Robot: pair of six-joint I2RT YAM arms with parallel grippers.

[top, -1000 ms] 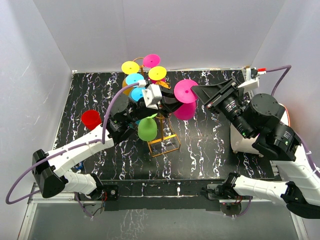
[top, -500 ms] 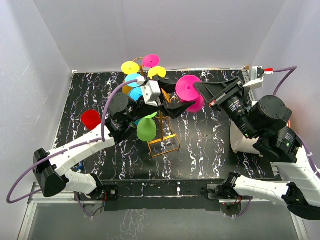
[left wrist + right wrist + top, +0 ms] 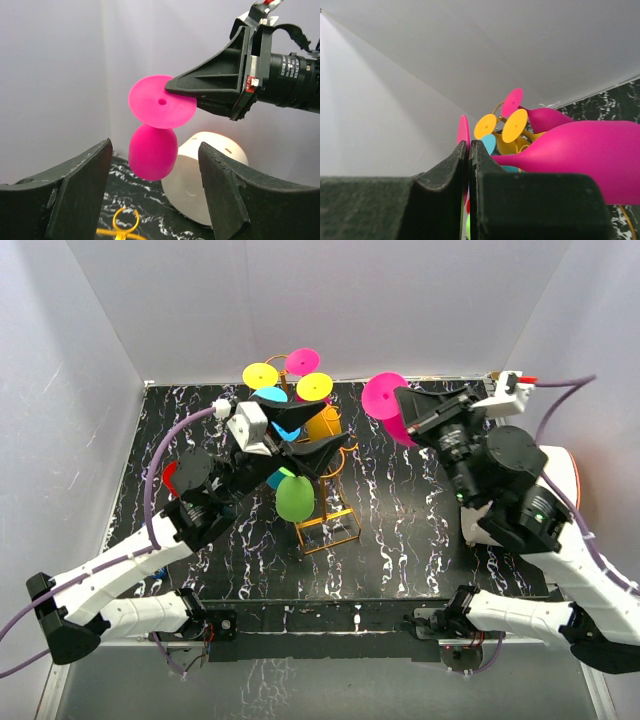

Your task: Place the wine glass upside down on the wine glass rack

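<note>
The pink wine glass (image 3: 378, 395) hangs in the air to the right of the wine glass rack (image 3: 328, 530), and my right gripper (image 3: 400, 408) is shut on the rim of its round foot. In the right wrist view the right gripper (image 3: 469, 150) pinches the foot edge-on, and the wine glass's bowl (image 3: 585, 155) stretches to the right. My left gripper (image 3: 335, 427) stands open beside the rack's top, apart from the glass. The left wrist view looks between its open fingers (image 3: 75, 195) at the wine glass (image 3: 152, 152), which floats well beyond them.
Yellow, pink, cyan, orange and green glasses (image 3: 295, 498) hang on the rack. A red glass (image 3: 172, 476) stands at the left, half hidden by my left arm. A white round object (image 3: 210, 175) sits on the table to the right. Grey walls enclose the table.
My left gripper opened, let go of the pink glass and drew back to the left. My right gripper closed on the foot and carried the glass up and toward the back.
</note>
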